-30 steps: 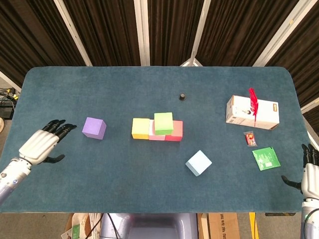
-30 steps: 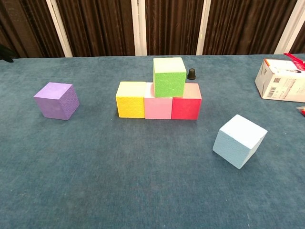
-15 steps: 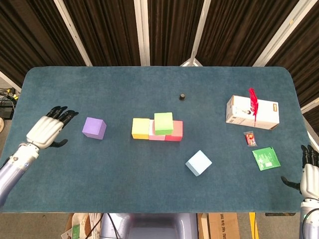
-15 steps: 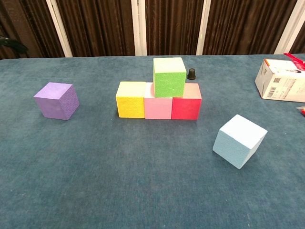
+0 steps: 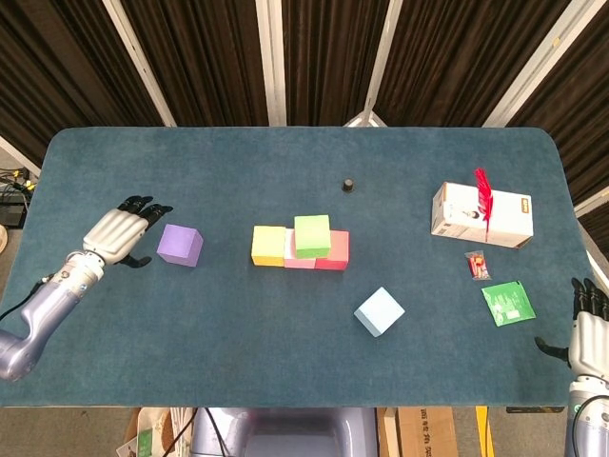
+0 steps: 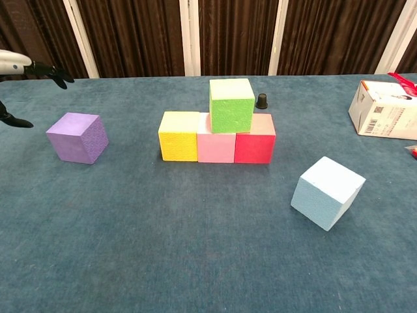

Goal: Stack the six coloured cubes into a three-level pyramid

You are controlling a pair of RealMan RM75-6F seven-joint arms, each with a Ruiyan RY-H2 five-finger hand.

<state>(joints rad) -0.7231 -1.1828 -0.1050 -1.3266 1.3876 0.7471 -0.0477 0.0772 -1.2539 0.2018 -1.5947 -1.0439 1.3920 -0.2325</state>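
Note:
A yellow cube (image 5: 268,246), a pink cube (image 6: 215,146) and a red cube (image 5: 334,250) form a row mid-table. A green cube (image 5: 312,235) sits on top, over the pink and red ones. The purple cube (image 5: 180,245) lies alone to the left, and the light blue cube (image 5: 380,311) lies tilted at the front right. My left hand (image 5: 120,232) hovers open just left of the purple cube (image 6: 77,137), its fingertips (image 6: 57,71) above and behind it. At the table's right front edge my right hand (image 5: 586,331) is open and holds nothing.
A small black cap (image 5: 348,184) stands behind the row. A white box with a red feather (image 5: 481,213), a small snack packet (image 5: 476,265) and a green packet (image 5: 507,303) lie at the right side.
My left hand has moved down and to the right, closing in on the purple cube and entering the chest view. The cubes and the right hand have stayed put.

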